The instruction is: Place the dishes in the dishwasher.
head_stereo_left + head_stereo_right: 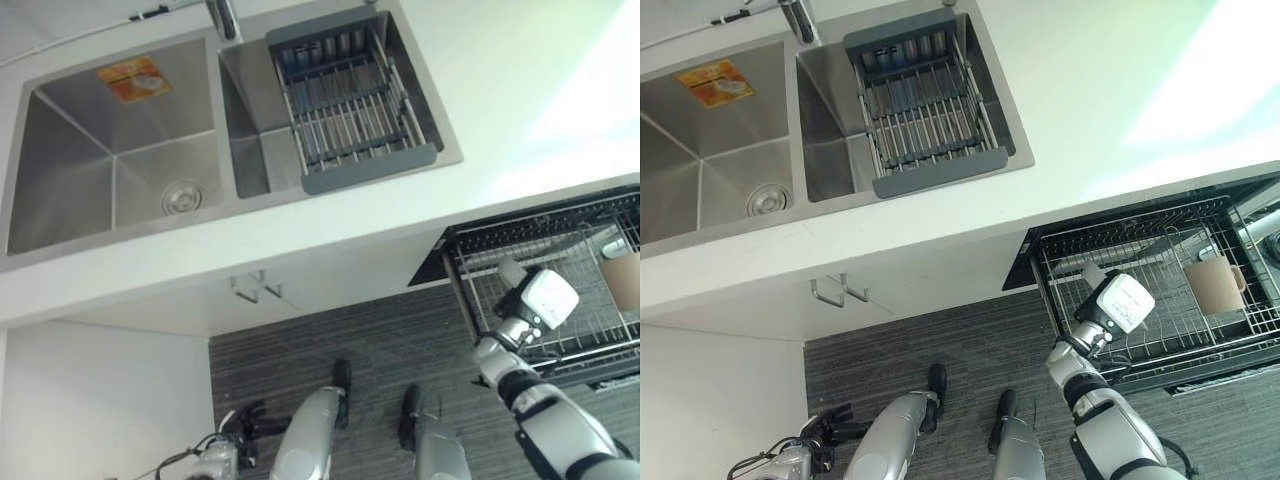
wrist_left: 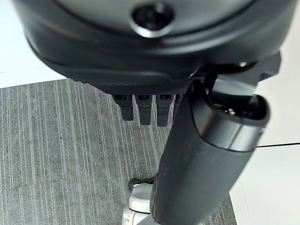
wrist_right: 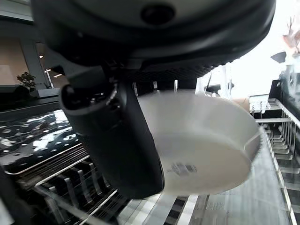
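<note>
So the right hand (image 3: 117, 136) has a white bowl (image 3: 201, 145) in its grip, thumb clamped across the near side of it and the fingers (image 3: 154, 86) hooked over the far rim, just their tips peeking above it in the right wrist view. From the head views that hand is held over the front left part of the pulled-out dishwasher rack (image 1: 1160, 300), with the bowl hidden behind the wrist there. Can't tell whether the bowl is touching the wires yet or just above them; in the wrist view the rack's tines are right underneath it.

A tan mug (image 1: 1214, 284) is already in the rack, sitting toward its right side, well apart from the hand. Something pale and glassy (image 1: 1262, 228) lies at the rack's far right corner, too small to say what it is.

Left hand (image 2: 140, 110) hangs down low by the striped grey floor (image 1: 940, 345), holding nothing, fingers relaxed and pointing downward, thumb straight alongside them.

Up on the white table (image 1: 1090, 90) is a double steel sink (image 1: 110, 150). Its left basin has an orange sticker (image 1: 134, 78) on the back wall and a round drain. A grey wire drying rack (image 1: 350, 100) sits across the right basin.
</note>
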You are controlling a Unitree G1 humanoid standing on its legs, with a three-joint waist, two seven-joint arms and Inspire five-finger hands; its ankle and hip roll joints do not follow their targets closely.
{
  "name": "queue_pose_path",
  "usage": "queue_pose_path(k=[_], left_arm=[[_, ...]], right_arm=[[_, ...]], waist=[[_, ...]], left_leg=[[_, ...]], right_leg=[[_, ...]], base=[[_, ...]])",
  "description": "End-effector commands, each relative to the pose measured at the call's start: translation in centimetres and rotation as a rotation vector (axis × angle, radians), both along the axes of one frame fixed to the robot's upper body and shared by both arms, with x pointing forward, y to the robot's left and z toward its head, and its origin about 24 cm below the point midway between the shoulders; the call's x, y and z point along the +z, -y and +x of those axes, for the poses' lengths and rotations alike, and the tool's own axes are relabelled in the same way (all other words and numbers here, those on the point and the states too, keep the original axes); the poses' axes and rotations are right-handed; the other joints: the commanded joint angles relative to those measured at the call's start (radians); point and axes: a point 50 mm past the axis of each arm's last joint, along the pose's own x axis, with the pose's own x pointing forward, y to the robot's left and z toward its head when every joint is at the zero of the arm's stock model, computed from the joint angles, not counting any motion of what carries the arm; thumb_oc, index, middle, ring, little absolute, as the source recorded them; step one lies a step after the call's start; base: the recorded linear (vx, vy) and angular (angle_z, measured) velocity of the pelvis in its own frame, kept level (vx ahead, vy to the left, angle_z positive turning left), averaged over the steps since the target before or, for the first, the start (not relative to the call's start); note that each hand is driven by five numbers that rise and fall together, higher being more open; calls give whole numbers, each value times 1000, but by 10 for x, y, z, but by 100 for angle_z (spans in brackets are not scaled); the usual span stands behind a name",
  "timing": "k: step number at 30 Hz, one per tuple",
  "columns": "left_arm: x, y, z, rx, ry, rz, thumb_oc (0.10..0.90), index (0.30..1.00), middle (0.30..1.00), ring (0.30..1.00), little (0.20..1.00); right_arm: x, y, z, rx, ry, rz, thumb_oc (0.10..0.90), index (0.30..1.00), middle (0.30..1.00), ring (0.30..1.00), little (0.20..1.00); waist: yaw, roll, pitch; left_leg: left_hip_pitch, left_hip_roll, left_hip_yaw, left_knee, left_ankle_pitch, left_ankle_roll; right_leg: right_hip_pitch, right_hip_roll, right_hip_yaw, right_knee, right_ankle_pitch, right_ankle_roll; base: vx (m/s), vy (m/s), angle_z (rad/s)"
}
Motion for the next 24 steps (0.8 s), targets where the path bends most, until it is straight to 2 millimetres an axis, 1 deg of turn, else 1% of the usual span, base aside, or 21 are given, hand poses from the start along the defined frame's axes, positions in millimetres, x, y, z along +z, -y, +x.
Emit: queue_pose_path(k=[1, 5, 6, 8, 9, 11, 13, 14, 15, 17, 19, 22, 24], left_arm=[[-6, -9, -25, 35, -55, 22, 800, 900, 900, 900, 900], [-10, -8, -36, 33, -80, 19, 800, 900, 900, 900, 900], [-11, -7, -38, 35, -82, 17, 800, 900, 900, 900, 900], [-12, -5, -40, 37, -87, 13, 800, 900, 900, 900, 900], [-12, -4, -41, 35, -90, 12, 800, 900, 900, 900, 900], [-12, -5, -41, 27, -96, 16, 800, 900, 900, 900, 900], [-12, -7, -42, 25, -106, 25, 800, 900, 900, 900, 900], [-12, -9, -42, 25, -117, 32, 800, 900, 900, 900, 900], [-12, -9, -43, 23, -127, 38, 800, 900, 900, 900, 900], [-13, -9, -46, 23, -144, 47, 800, 900, 900, 900, 900], [-15, -8, -54, 32, -164, 52, 800, 900, 900, 900, 900], [-17, -9, -63, 46, -186, 55, 800, 900, 900, 900, 900], [-17, -9, -63, 46, -186, 55, 800, 900, 900, 900, 900]], right_arm=[[14, -3, 12, 143, 83, -32, 800, 900, 900, 900, 900], [-5, -14, 1, 217, 31, 27, 800, 900, 900, 900, 900], [-10, -15, -1, 221, -2, 75, 800, 900, 900, 900, 900], [-27, -18, -9, 242, -82, 263, 800, 900, 900, 900, 900], [-34, -23, -11, 300, -142, 342, 800, 900, 900, 900, 900], [-50, -38, -18, 420, -278, 439, 800, 900, 900, 900, 900], [-65, -49, -27, 484, -405, 577, 800, 900, 900, 900, 900], [-75, -56, -36, 518, -469, 638, 800, 900, 900, 900, 900], [-80, -59, -42, 521, -498, 691, 800, 900, 900, 900, 900], [-89, -61, -52, 491, -512, 796, 800, 900, 900, 900, 900], [-96, -61, -61, 464, -505, 867, 800, 900, 900, 900, 900], [-98, -58, -67, 421, -440, 957, 800, 900, 900, 900, 900], [-98, -58, -67, 421, -440, 957, 800, 900, 900, 900, 900]], waist=[[1, 6, -99], [-3, 2, -118], [-5, 0, -123], [-8, -3, -131], [-9, -5, -137], [-5, -12, -147], [-2, -24, -160], [0, -32, -172], [2, -38, -181], [6, -46, -198], [8, -52, -218], [7, -56, -231], [7, -56, -231]], left_leg=[[17, 0, -108, -12, -55, -69], [40, 7, -93, -12, -62, -70], [44, 9, -90, -12, -65, -71], [53, 13, -85, -12, -68, -73], [57, 14, -83, -12, -70, -74], [68, 19, -77, -12, -72, -75], [79, 26, -70, -12, -71, -78], [89, 33, -64, -12, -72, -81], [97, 38, -61, -12, -73, -82], [110, 45, -58, -12, -75, -84], [126, 48, -55, -12, -80, -85], [143, 53, -52, -12, -86, -85], [143, 53, -52, -12, -86, -85]], right_leg=[[9, -47, -23, -30, 55, 39], [28, -53, -32, -30, 51, 41], [31, -54, -33, -30, 50, 42], [39, -54, -34, -30, 47, 41], [43, -53, -34, -30, 44, 40], [56, -56, -41, -30, 40, 40], [70, -59, -53, -30, 37, 41], [82, -61, -62, -30, 34, 41], [91, -62, -69, -30, 32, 40], [107, -64, -80, -30, 28, 40], [124, -63, -85, -30, 23, 39], [140, -60, -86, -30, 16, 37], [140, -60, -86, -30, 16, 37]], base=[[39, 6, 1], [18, 5, 1], [40, 10, 3], [15, 3, 2], [35, -2, 1], [52, -25, 1], [89, -58, 2], [130, -62, 3], [123, -45, 5], [151, -26, 13], [175, -15, 10], [98, -6, 3], [57, 11, -1]])
